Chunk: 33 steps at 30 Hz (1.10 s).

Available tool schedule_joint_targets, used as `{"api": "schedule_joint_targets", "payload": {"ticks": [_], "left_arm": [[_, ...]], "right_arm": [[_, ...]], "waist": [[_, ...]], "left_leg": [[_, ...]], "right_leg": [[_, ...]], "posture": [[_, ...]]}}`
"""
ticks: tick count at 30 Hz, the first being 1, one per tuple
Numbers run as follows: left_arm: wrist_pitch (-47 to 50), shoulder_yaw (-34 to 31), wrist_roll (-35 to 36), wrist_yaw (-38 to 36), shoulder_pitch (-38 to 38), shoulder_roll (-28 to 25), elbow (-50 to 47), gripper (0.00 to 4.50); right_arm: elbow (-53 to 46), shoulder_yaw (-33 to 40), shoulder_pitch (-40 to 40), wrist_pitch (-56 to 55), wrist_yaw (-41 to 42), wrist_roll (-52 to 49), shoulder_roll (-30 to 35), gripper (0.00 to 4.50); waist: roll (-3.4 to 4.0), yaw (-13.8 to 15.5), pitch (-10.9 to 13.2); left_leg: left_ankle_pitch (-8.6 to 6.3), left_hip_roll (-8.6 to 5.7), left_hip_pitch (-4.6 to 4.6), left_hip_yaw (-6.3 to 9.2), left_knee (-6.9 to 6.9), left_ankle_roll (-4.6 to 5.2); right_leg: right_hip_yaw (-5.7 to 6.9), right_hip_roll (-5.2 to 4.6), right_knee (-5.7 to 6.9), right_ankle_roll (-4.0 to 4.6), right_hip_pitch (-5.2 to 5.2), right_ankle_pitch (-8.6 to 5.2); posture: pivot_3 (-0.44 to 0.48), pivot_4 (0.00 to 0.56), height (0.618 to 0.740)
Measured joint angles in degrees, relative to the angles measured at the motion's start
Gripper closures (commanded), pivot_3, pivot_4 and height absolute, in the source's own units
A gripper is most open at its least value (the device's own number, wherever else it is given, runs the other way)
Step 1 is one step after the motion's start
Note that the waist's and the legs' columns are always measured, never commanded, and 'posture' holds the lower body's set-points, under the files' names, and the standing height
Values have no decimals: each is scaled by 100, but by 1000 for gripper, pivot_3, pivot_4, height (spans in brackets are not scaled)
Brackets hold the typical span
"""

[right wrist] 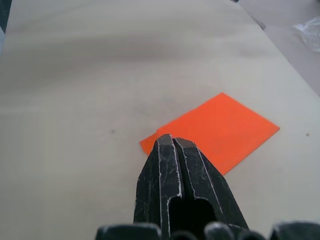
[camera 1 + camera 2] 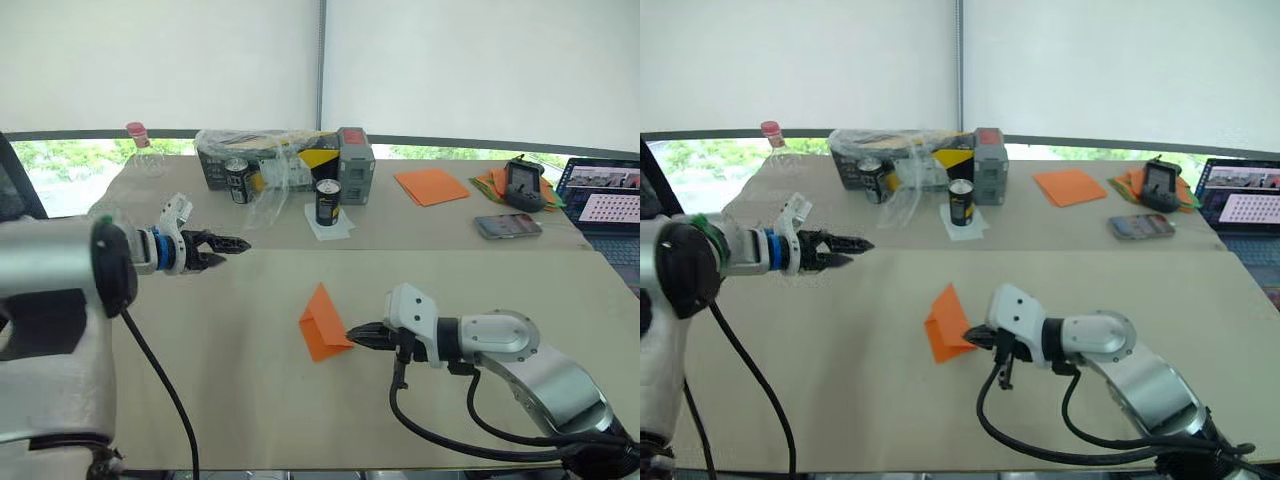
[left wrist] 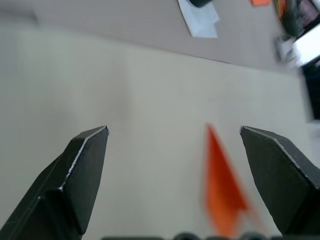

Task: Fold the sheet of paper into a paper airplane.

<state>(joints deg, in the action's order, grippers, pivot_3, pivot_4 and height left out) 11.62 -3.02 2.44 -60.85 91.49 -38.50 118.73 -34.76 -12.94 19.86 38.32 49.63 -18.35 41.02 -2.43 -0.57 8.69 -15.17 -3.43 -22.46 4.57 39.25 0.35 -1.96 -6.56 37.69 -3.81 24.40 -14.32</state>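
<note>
Beige table (image 2: 200, 380) fills the lower part of the head views, with a white blind and a strip of window behind it. Near the centre of the frame lies the sheet of paper (image 2: 322, 322) — bright orange, folded into a small pointed shape, one flap standing up off the surface. The right pincer (image 2: 358, 333) sits at the paper's right edge, low over the table; in the right wrist view its black fingers (image 1: 172, 165) are pressed together with their tips at the edge of the orange paper, and whether they pinch it cannot be told. The left pincer (image 2: 232, 243) hovers at mid-left of the frame, well apart from the paper, its fingers (image 3: 82, 165) spread wide with nothing between them.

Along the far side of the table stand a dark can (image 2: 327, 201) on a white square, a second can (image 2: 237, 180) beside a box wrapped in clear plastic (image 2: 280, 160), and — toward the upper right — a flat orange sheet (image 2: 431, 185), a phone (image 2: 508, 225) and a laptop (image 2: 605, 195).
</note>
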Motion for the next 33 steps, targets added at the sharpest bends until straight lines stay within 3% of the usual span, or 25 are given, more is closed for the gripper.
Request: {"api": "schedule_joint_targets", "payload": {"ticks": [4, 9, 13, 17, 22, 23, 26, 33], "left_arm": [[-2058, -647, 497, 639, -883, 172, -531, 18], [-2504, -1123, 989, 1262, -2551, 860, -3473, 18], [-2070, -1034, 1039, 1298, -3313, 1266, -5068, 18], [-1225, -768, 1275, 645, -4361, 1324, -6942, 18], [411, -184, 1988, -652, -5891, 674, -9867, 18], [606, -139, 2073, -826, -6037, 502, -10215, 0], [1081, -25, 2326, -1275, -6400, 8, -11049, 0], [1233, 313, 2385, -1877, -6558, -541, -11466, 0]], "right_arm": [[116, -15, 97, 0, -16, 4, -75, 4500], [174, -94, 159, 24, -46, 22, -160, 4500], [216, -170, 176, 102, -155, 53, -172, 4500], [226, -169, 174, 204, -266, 82, -167, 4500], [167, -115, -4, 477, -640, 82, -316, 4500], [122, -108, -62, 535, -737, 82, -398, 4036], [-120, -197, -230, 619, -1150, 174, -689, 3259], [-419, -649, -276, 1046, -2026, 534, -1251, 866]], "waist": [[-4, -8, -4], [-4, -19, -4], [-4, -22, -4], [-2, -87, -5], [-1, -186, -5], [0, -182, -5], [8, -166, -4], [13, -56, -2]], "left_leg": [[-2, 6, -47, -4, 13, 3], [7, 11, -105, -5, 63, -12], [-6, 5, -104, -7, 72, 11], [-19, 13, -95, -7, 64, 34], [-19, 25, -85, -5, 57, 34], [-20, 25, -77, -5, 57, 34], [-20, 25, -62, -6, 55, 34], [-20, 22, -54, -8, 55, 34]], "right_leg": [[-6, -9, 38, -3, 55, 2], [-11, -4, 67, -5, 91, 8], [-11, -3, 65, -8, 84, 11], [-13, 5, 67, -7, 84, 11], [-18, 11, 58, -7, 84, 11], [-18, 10, 42, -6, 79, 11], [-22, 10, 41, -5, 67, 10], [-20, 12, 40, 1, 61, 14]], "posture": [[0, 150, 739], [0, 150, 739], [0, 150, 739], [0, 150, 739], [0, 150, 739], [0, 150, 739], [0, 150, 739], [0, 150, 739]]}}
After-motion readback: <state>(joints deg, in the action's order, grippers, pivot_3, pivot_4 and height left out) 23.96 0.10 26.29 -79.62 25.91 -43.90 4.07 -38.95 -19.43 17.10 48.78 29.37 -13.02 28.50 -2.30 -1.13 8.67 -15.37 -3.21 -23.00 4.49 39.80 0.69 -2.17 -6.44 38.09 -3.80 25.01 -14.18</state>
